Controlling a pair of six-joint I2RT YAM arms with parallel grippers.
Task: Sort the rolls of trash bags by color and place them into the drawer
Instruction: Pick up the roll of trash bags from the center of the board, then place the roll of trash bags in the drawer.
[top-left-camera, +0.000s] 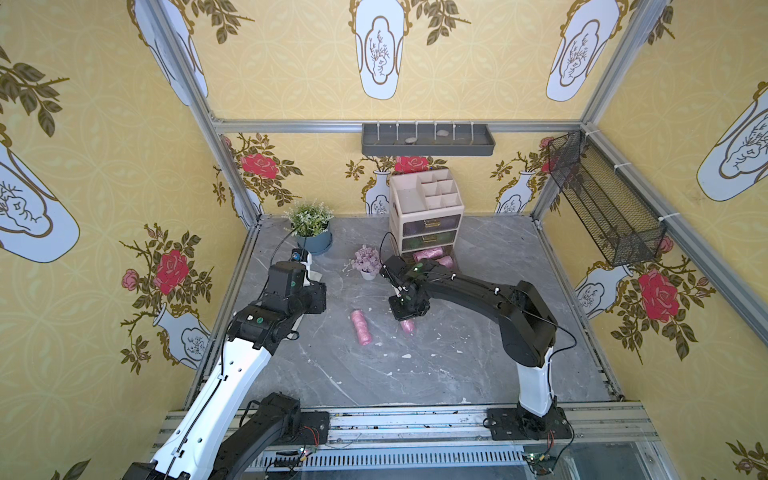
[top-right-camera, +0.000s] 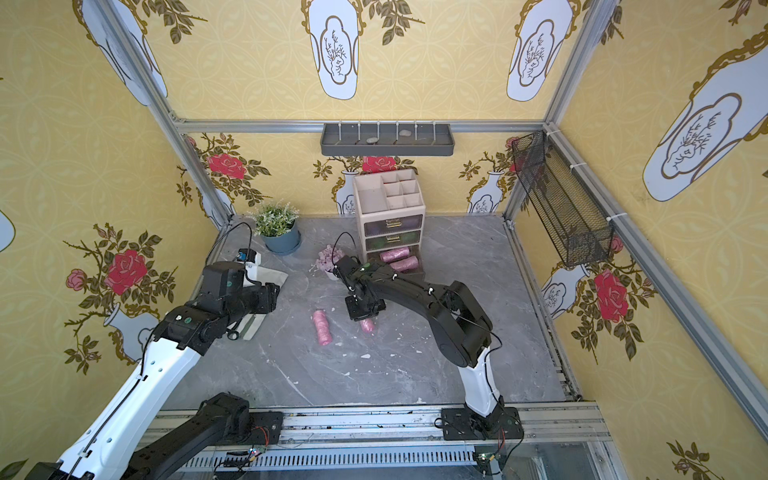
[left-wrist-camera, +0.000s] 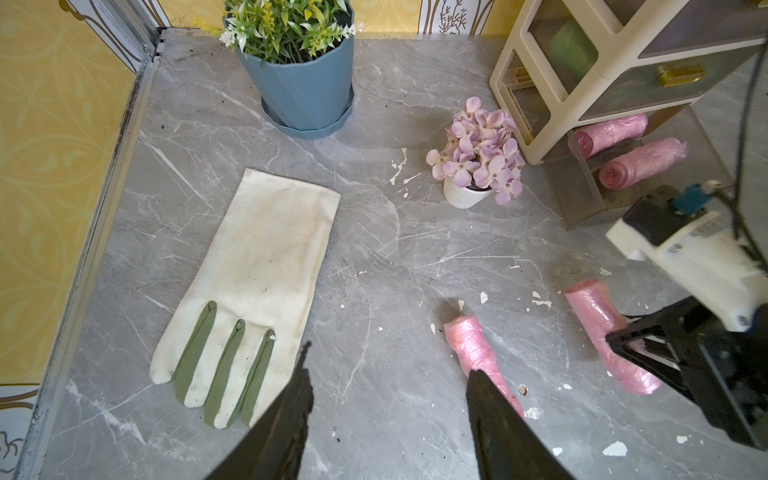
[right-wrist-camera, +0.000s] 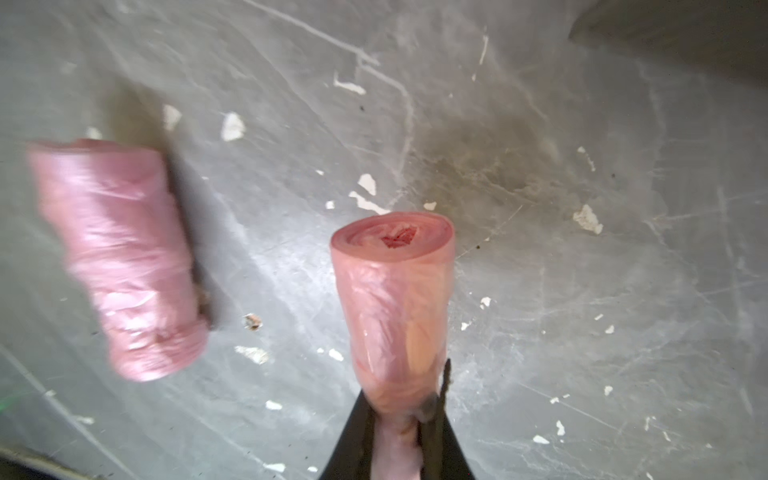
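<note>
Glossy, crinkly plastic roll (right-wrist-camera: 392, 299)

No text, brand, number or sign can be read in any view. The one candidate is a small label (left-wrist-camera: 702, 230) on the white wrist camera housing (left-wrist-camera: 681, 253), seen from the left wrist, and its print is too fine and blurred to make out.

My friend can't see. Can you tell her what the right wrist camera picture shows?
The right gripper pinches one end of a pink trash bag roll. A second pink roll lies apart on the scratched grey table.
</note>
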